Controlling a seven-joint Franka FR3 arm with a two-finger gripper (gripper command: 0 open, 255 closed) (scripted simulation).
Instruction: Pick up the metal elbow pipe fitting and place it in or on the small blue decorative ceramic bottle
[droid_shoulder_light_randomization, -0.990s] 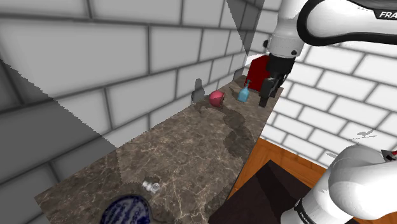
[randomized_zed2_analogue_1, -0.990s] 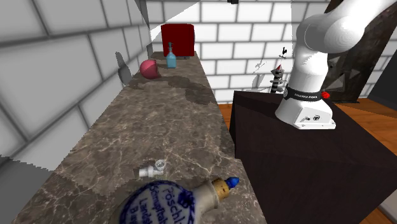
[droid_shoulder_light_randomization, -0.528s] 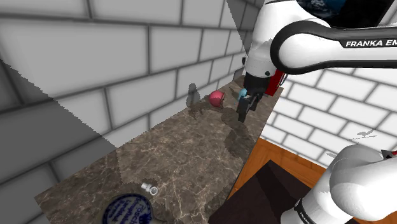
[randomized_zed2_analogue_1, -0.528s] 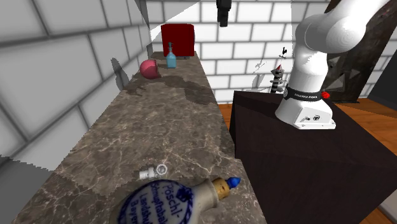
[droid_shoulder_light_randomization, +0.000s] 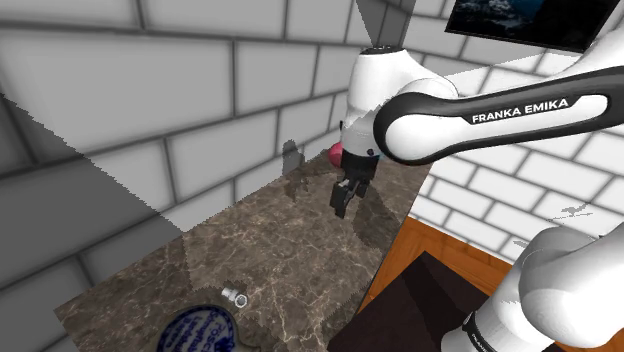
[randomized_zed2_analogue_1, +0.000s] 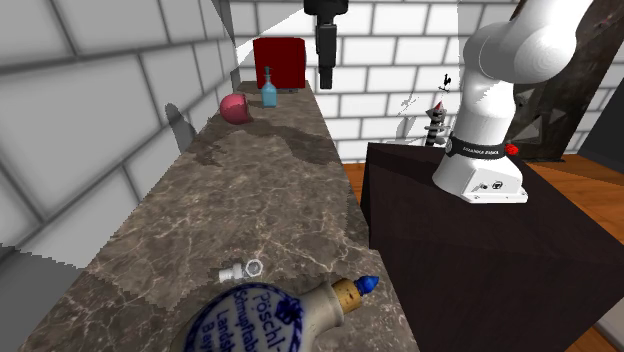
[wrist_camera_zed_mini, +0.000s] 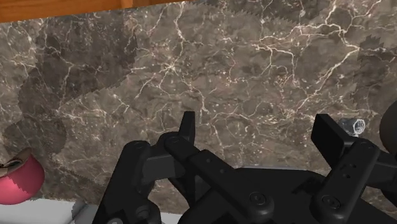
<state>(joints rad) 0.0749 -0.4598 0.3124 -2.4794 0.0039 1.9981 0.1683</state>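
Observation:
The small metal elbow fitting (droid_shoulder_light_randomization: 235, 297) (randomized_zed2_analogue_1: 240, 269) lies on the brown marble counter (droid_shoulder_light_randomization: 285, 245) near its close end. The same fitting (wrist_camera_zed_mini: 352, 126) lies on the counter just beyond my right fingertip (wrist_camera_zed_mini: 327, 132). My black gripper (droid_shoulder_light_randomization: 342, 200) (randomized_zed2_analogue_1: 326, 80) (wrist_camera_zed_mini: 257, 130) hangs open above the middle of the counter, with nothing between its fingers. The small blue bottle (randomized_zed2_analogue_1: 269, 90) stands upright at the far end of the counter, in front of a red box (randomized_zed2_analogue_1: 279, 62). My arm covers that end of the counter in the shoulder view.
A pink rounded object (droid_shoulder_light_randomization: 337, 152) (randomized_zed2_analogue_1: 234, 107) (wrist_camera_zed_mini: 19, 181) sits near the blue bottle. A large blue-and-white bottle with a cork (droid_shoulder_light_randomization: 200, 330) (randomized_zed2_analogue_1: 270, 318) lies beside the fitting. A brick wall runs along the counter. The dark stand (randomized_zed2_analogue_1: 470, 250) flanks the counter's open edge.
My gripper has travelled from the far end by the red box toward the middle of the counter and dropped lower. The fitting and the large bottle have turned slightly; the small blue bottle has not moved.

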